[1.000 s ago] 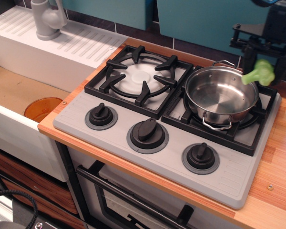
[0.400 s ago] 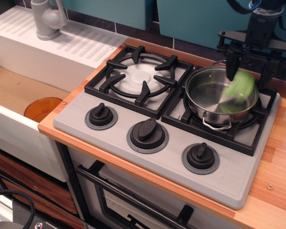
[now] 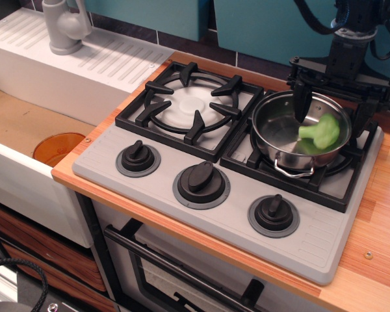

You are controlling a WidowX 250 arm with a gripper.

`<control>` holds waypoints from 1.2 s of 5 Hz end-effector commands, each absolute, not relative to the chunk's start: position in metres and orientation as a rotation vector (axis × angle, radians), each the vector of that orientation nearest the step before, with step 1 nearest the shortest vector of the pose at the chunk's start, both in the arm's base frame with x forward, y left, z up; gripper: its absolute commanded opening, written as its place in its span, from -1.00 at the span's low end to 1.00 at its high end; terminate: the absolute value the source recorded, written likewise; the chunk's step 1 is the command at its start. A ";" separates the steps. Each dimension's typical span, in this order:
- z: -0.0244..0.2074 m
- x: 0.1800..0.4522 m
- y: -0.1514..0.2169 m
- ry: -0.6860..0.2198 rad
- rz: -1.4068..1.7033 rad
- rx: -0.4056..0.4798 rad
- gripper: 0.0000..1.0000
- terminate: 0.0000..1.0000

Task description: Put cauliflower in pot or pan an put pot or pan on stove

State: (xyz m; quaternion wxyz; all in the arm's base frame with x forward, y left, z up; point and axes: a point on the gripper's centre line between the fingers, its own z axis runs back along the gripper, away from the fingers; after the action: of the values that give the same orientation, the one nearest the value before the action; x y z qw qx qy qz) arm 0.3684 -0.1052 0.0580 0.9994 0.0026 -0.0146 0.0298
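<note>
Light-green cauliflower (image 3: 320,131) is seen inside the steel pot (image 3: 279,140) on the stove (image 3: 234,208)'s right grate; the gripper (image 3: 330,110) is spread wide above, holding nothing.

The arm is all black, seen only at approx. 1 to 2 o'clock of the view. The gripper (image 3: 330,110) has a flat horizontal bar w/ small holes or screws along it; details too small to tell. From the bar hang two slim dark fingers (image 3: 301,102), one at each end, w/ rounded tips. Above the bar stands a boxy black wrist block. Black cables curve up from it toward 12 o'clock, and a small blue ring shows at the top edge.
</note>
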 end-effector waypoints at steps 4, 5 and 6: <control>0.141 0.381 -0.085 -0.044 0.019 0.022 1.00 -1.00; 0.141 0.381 -0.085 -0.044 0.019 0.022 1.00 -1.00; 0.138 0.370 -0.090 -0.060 0.020 0.039 1.00 -1.00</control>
State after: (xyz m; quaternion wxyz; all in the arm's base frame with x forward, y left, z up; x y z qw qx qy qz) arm 0.3660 -0.0858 0.1053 0.9993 0.0321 0.0150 0.0109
